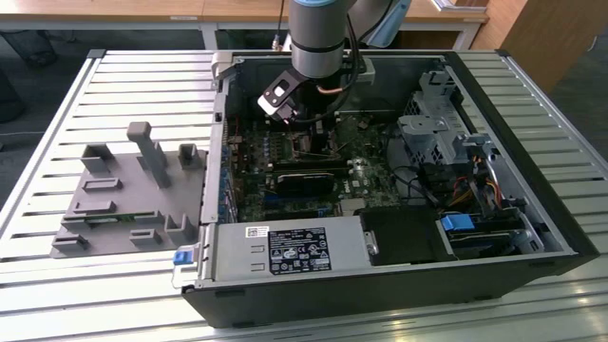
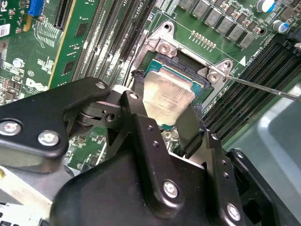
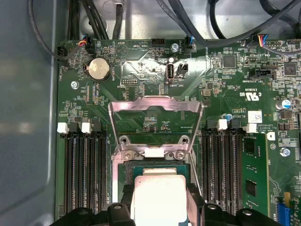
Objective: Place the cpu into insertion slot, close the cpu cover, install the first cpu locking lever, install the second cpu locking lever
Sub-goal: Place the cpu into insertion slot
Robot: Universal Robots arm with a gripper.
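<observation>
The arm [image 1: 318, 35] reaches down into an open computer case [image 1: 532, 235] that lies on its side on a slatted metal desk [image 1: 142, 71]. A grey moulded fixture [image 1: 124, 199] stands on the desk at the exterior view's left, just beside the case.

**Tool.** In the second wrist view the tool [image 2: 170, 106] is closed to chip width. Its two black fingers [image 2: 141, 108] press on opposite edges of the cpu [image 2: 165, 96], which it holds.

**Cpu position.** The cpu [image 3: 159, 197] is directly over the insertion slot [image 3: 128, 174], with the socket's black edge and silvery rim showing around it in both wrist views. The chip looks slightly tilted. Whether it is already seated or just above the contacts cannot be told.

**Cover and lever.** The cpu cover [image 3: 155, 104] is swung open on its hinge, clear of the socket. A thin wire locking lever [image 2: 263, 87] runs out from one socket corner, unlatched.

**Markings.**
- The motherboard [image 3: 141, 66] carries white silkscreen lettering.
- A small white sticker [image 3: 254, 115] sits near the memory slots [image 3: 84, 169].
- A coin cell [image 3: 99, 69] is fitted beyond the cover.
- The power supply [image 1: 285, 249] carries a black printed label and a small white one.
</observation>
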